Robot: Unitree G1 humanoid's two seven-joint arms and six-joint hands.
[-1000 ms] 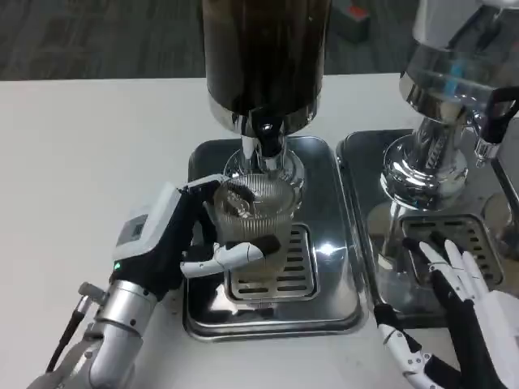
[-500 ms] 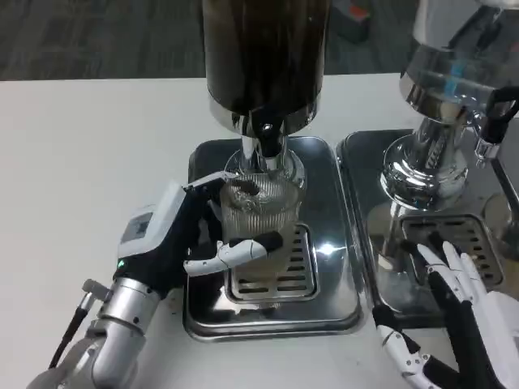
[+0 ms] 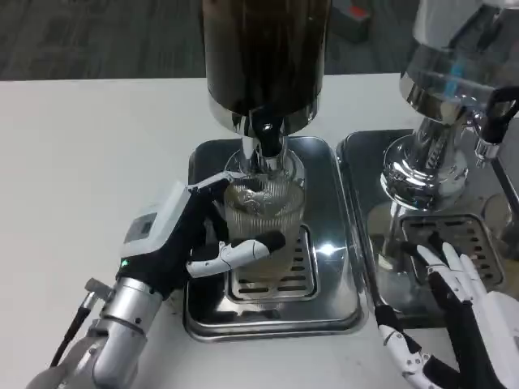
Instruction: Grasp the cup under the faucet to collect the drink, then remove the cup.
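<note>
The left hand (image 3: 190,239) grasps the ribbed clear cup (image 3: 261,209), fingers wrapped round it, under the chrome faucet (image 3: 266,146) over a shiny steel tray (image 3: 336,300). The right hand (image 3: 466,312) hovers released, fingers spread, by the right machine's drip tray.

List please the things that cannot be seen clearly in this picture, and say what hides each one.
- Head view: the ribbed clear glass cup has its left side covered by the left hand; how much drink it holds is unclear.
- The faucet outlet sits over the cup's mouth; any flow is too small to tell.
- The tall dark drink dispenser is cut by the top edge.
- The right hand is cut by the bottom edge.
</note>
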